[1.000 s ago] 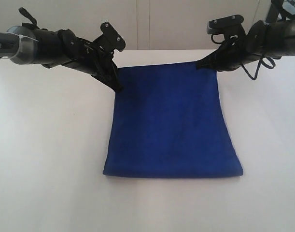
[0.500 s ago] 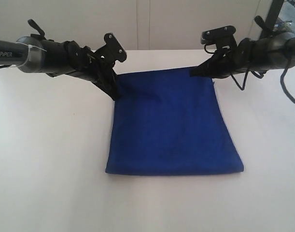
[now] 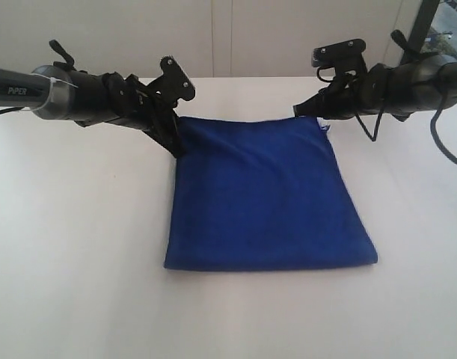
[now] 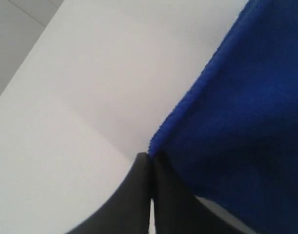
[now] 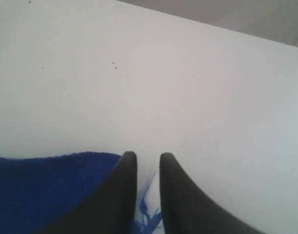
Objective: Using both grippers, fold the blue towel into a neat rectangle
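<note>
The blue towel point(image 3: 265, 194) lies doubled over on the white table point(image 3: 78, 247), its fold line nearest the camera. My left gripper point(image 3: 177, 148) is at the far left corner. In the left wrist view its jaws point(image 4: 149, 156) are pressed together with the towel's point(image 4: 246, 97) corner caught at their tips. My right gripper point(image 3: 298, 112) hovers at the far right corner. In the right wrist view it point(image 5: 148, 157) stands slightly open, with only a loose blue thread point(image 5: 146, 207) in the gap and the towel point(image 5: 46, 190) beside one finger.
Bare white table surface surrounds the towel on all sides, with a pale wall behind the far edge point(image 3: 235, 77). A dark post point(image 3: 426, 22) stands at the back right, and cables hang from the right arm point(image 3: 408, 82).
Both grippers came down and towards the camera with the towel's far edge. That edge, held up a second ago, has sunk and the cloth now lies nearly flat.
</note>
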`<action>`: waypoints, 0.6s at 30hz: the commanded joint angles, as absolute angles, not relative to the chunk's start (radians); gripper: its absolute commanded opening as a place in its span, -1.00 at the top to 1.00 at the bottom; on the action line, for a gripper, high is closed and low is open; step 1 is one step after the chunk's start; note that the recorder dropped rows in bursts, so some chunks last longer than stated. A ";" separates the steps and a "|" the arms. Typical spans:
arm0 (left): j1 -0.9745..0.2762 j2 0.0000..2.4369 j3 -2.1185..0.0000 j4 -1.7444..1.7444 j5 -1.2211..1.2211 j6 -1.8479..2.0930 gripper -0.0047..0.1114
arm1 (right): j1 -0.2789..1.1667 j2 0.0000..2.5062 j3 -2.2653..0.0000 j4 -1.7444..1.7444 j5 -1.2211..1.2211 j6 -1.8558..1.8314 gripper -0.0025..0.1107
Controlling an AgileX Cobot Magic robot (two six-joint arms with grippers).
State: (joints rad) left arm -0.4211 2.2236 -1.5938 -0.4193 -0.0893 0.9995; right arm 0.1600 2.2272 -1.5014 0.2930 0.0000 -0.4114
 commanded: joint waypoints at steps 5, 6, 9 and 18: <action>-0.419 2.224 -1.595 -0.425 -0.087 0.998 -0.02 | 0.158 2.222 -1.505 0.295 0.009 -0.414 0.25; -0.419 2.224 -1.595 -0.425 -0.089 0.998 -0.04 | 0.158 2.215 -1.505 0.295 0.029 -0.408 0.25; -0.419 2.203 -1.595 -0.425 -0.074 0.991 -0.01 | 0.158 2.182 -1.558 0.295 0.242 -0.350 0.43; -0.419 2.051 -1.595 -0.471 0.241 0.689 0.92 | 0.158 2.190 -1.813 0.295 0.605 -0.304 0.86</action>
State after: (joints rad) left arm -0.4211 2.0592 -1.5938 -0.4526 0.1641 0.7764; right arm 0.1600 2.1847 -1.7833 0.2948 0.5580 -0.3121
